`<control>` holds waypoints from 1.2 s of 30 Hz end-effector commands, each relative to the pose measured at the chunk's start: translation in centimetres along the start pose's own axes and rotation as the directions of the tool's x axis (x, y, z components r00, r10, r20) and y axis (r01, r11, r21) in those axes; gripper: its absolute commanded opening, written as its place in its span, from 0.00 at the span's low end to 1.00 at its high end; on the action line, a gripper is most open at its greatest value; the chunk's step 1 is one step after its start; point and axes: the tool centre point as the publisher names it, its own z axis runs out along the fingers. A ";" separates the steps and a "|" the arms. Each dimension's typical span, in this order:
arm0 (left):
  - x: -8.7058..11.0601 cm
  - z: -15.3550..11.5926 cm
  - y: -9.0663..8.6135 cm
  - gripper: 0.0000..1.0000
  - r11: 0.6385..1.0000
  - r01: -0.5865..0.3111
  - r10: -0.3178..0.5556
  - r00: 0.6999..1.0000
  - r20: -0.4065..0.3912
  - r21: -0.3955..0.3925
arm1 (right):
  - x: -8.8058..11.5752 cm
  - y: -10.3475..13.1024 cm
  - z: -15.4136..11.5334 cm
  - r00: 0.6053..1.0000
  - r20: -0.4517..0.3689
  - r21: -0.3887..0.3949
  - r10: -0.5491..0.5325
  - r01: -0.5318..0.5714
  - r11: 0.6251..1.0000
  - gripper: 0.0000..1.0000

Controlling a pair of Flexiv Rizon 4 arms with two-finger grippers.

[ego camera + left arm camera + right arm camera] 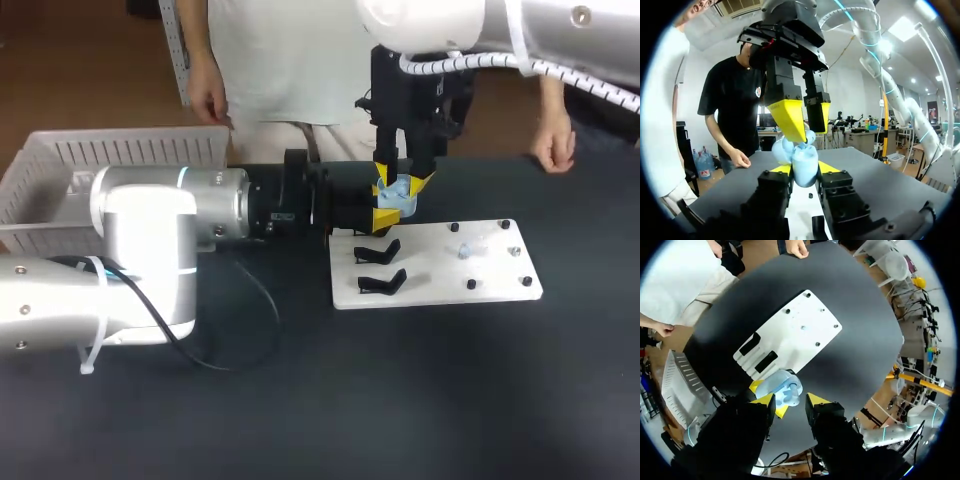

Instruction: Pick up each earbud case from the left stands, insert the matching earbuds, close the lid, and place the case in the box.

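White board (440, 285) is carrying one loose earbud (468, 250), so filling seems underway; closing and boxing are remaining. Just past the board's far left corner, the left gripper (805, 169) is clamping the open case (804, 161), long axis upright, mouth upward. Over it the right gripper (808, 136) is hovering, grip unclear.

Glossy plastic case (802, 165); matt black table (400, 400).

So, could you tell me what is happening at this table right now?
The left claw is shut on a light-blue earbud case, held by the far left corner of the white board. The right claw hangs directly over the case from above. Two black stands on the board are empty.
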 end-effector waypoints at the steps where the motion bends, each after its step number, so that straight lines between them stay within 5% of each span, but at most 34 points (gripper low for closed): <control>1: 0.1 0.0 0.0 0.00 1.000 -0.003 0.003 1.000 0.003 -0.003 | 0.4 -0.9 -0.2 1.000 -0.006 -0.028 -0.010 0.009 1.000 0.40; 17: 0.1 0.0 0.0 0.00 1.000 -0.003 0.003 1.000 0.003 -0.003 | 2.5 -1.6 -0.6 0.996 -0.064 -0.026 -0.068 0.066 0.997 0.39; 36: 0.1 0.0 0.0 0.00 1.000 -0.003 0.003 1.000 0.003 -0.003 | 0.7 -2.1 -0.1 0.997 -0.071 -0.023 -0.032 0.030 0.999 0.43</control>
